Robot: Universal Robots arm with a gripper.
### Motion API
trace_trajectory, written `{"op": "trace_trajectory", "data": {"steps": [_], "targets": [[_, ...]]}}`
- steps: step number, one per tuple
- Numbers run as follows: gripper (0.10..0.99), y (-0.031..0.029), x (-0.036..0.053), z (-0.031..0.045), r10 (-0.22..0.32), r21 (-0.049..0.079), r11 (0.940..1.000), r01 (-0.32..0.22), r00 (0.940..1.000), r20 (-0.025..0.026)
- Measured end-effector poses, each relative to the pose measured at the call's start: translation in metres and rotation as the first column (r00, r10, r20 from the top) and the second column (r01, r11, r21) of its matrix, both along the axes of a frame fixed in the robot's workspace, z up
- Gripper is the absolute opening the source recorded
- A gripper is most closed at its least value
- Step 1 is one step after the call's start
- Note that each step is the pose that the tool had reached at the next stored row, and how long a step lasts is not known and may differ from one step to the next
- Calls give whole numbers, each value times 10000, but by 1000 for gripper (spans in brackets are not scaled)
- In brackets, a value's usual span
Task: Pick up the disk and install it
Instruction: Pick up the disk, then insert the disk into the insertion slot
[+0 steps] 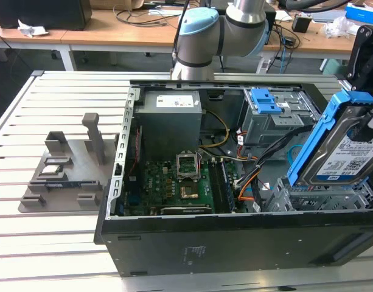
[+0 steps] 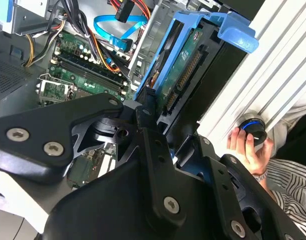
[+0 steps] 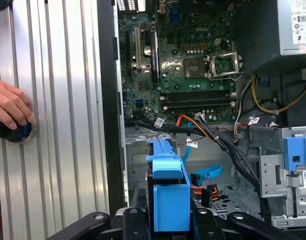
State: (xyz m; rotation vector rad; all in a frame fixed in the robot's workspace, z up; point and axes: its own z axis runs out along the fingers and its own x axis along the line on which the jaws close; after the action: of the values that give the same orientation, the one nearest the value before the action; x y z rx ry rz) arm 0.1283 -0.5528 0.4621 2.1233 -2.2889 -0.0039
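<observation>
The gripper is pinched onto the disk. In the first wrist view its black fingers press against both sides of the bright blue carrier frame, with no gap showing, and the fingers touch nothing else.

Directly under the gripper is an open desktop computer case lying on its side on a grooved aluminium table. The disk hangs from the gripper over the metal drive cage in one corner of the case. Further from the gripper, inside the case, lie the green motherboard and a grey power supply box. A ridged blue latch piece sits on a second bay between them and the gripper. Well away from the gripper, on the table at the exterior view's left, stands a grey fixture block. Beside the case, on the table near the gripper, a person's hand rests on a round black knob. Behind the table are wooden desks strewn with cables.

The disk is tilted rather than flat or upright. Its long axis climbs from the drive cage up towards the gripper, leaning to the exterior view's right. The labelled face is turned up and towards the exterior camera, and the connector edge shows in the second wrist view. Its lower end sits at the rim of the cage, and I cannot tell whether the two touch.
</observation>
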Motion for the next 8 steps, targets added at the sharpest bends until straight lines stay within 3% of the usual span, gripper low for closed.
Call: {"op": "trace_trajectory", "data": {"steps": [5,8], "targets": [[365,1,0,0,0,0,10000,0,10000,0],[365,1,-17,-45,-1,1,10000,1,10000,0]]}}
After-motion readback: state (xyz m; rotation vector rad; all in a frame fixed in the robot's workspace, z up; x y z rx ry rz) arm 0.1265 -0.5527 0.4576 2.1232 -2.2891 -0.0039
